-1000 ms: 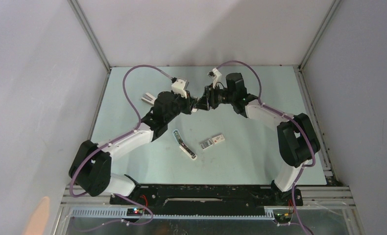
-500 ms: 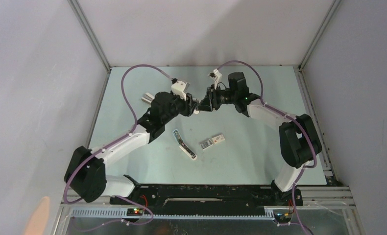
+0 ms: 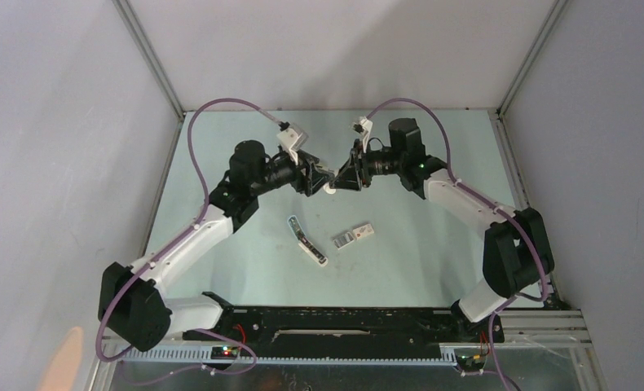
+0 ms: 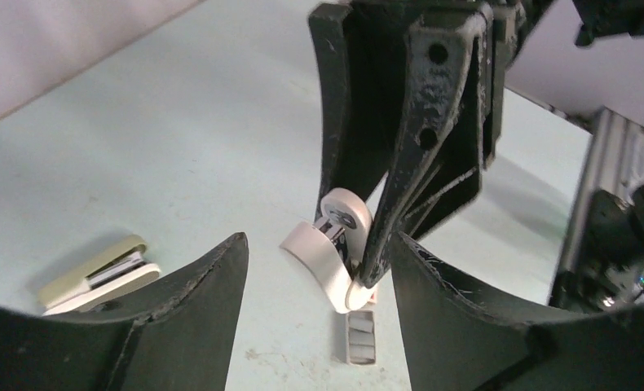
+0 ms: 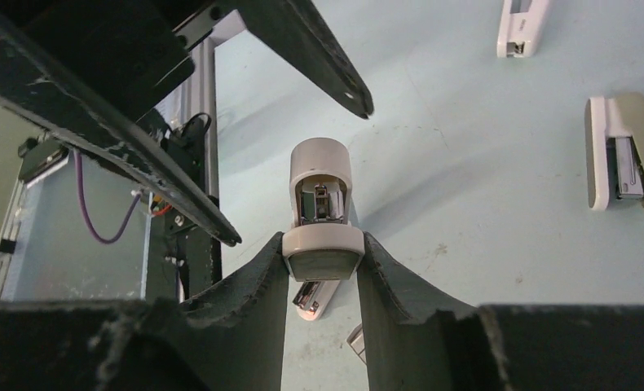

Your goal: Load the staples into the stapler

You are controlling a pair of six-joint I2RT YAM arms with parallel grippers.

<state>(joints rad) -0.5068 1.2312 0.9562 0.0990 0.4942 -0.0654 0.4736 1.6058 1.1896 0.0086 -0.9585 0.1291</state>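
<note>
The stapler (image 3: pixel 306 240), slim and pale with silvery metal, lies on the mat in front of both arms; its end (image 5: pixel 312 300) shows under my right fingers. The staples (image 3: pixel 354 236) lie beside it, the box's grey tray (image 4: pixel 359 336) slid out. Above them my right gripper (image 3: pixel 341 177) (image 5: pixel 323 244) is shut on a stubby white stapler (image 5: pixel 320 175) (image 4: pixel 319 257), which hangs in the air. Facing it, my left gripper (image 3: pixel 317 175) (image 4: pixel 317 244) is open, its fingers either side of that stubby stapler without touching it.
A beige and white wedge stapler (image 5: pixel 624 155) (image 4: pixel 99 273) lies on the mat behind the left arm. Another white one (image 5: pixel 521 28) lies farther off. Grey walls close the mat's left, right and far sides.
My left gripper has opened and let go of the stubby white stapler, and has risen a little. My right gripper has kept its hold, shifting slightly right.
</note>
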